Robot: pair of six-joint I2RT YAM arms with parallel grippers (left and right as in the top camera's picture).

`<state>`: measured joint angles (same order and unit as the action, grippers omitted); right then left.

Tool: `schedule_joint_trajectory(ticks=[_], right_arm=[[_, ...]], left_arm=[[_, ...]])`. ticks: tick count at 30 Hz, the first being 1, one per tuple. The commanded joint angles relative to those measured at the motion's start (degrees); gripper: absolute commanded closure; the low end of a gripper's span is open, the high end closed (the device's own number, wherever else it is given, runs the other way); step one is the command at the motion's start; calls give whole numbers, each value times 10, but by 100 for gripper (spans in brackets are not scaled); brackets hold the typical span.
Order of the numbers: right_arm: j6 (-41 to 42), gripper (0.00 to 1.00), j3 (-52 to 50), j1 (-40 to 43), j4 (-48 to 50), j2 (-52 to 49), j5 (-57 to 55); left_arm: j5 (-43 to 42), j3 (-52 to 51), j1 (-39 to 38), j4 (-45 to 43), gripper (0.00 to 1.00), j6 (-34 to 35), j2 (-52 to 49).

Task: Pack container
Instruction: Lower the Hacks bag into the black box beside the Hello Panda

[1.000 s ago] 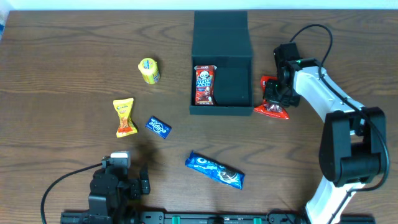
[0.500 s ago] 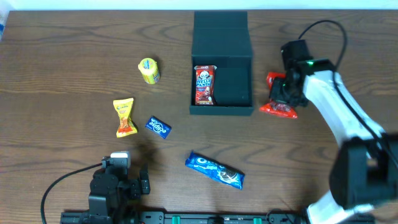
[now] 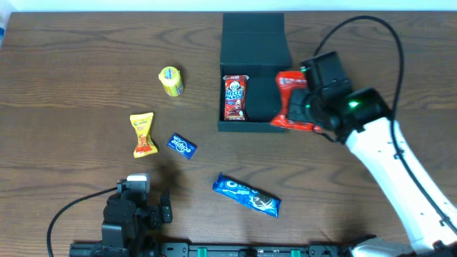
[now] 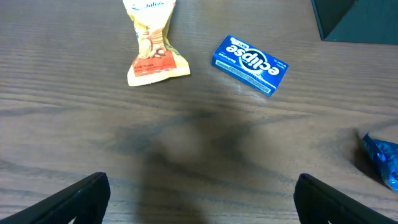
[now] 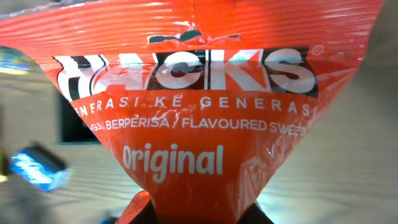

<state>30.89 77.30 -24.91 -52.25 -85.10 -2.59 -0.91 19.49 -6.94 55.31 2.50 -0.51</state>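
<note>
The dark teal container (image 3: pixel 255 43) stands open at the top centre, flap lid folded back, with a red snack packet (image 3: pixel 235 97) lying in its left half. My right gripper (image 3: pixel 305 108) is shut on a red-orange Hacks sweets bag (image 3: pixel 289 100) and holds it over the container's right edge. The bag fills the right wrist view (image 5: pixel 199 118). My left gripper (image 4: pixel 199 199) is open and empty, low at the table's front left (image 3: pixel 136 207).
A yellow roll (image 3: pixel 171 81), a yellow-orange packet (image 3: pixel 143 133) and a blue Eclipse box (image 3: pixel 182 145) lie left of the container. A blue Oreo packet (image 3: pixel 246 195) lies in front. The Eclipse box (image 4: pixel 250 63) and the yellow-orange packet (image 4: pixel 152 43) show in the left wrist view.
My right gripper has lifted the red bag from the table right of the container and carried it left, over the container's right edge. The left arm has not moved.
</note>
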Motion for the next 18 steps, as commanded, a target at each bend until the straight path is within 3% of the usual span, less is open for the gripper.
schedule_joint_trajectory(ticks=[1,18], right_arm=[[51,98,19,-25,28,-16,-1],[52,98,100,-14,83,-224,3]], left_arm=[[0,-18,2,17,5,-8,3],[0,-18,2,17,4,-8,3]])
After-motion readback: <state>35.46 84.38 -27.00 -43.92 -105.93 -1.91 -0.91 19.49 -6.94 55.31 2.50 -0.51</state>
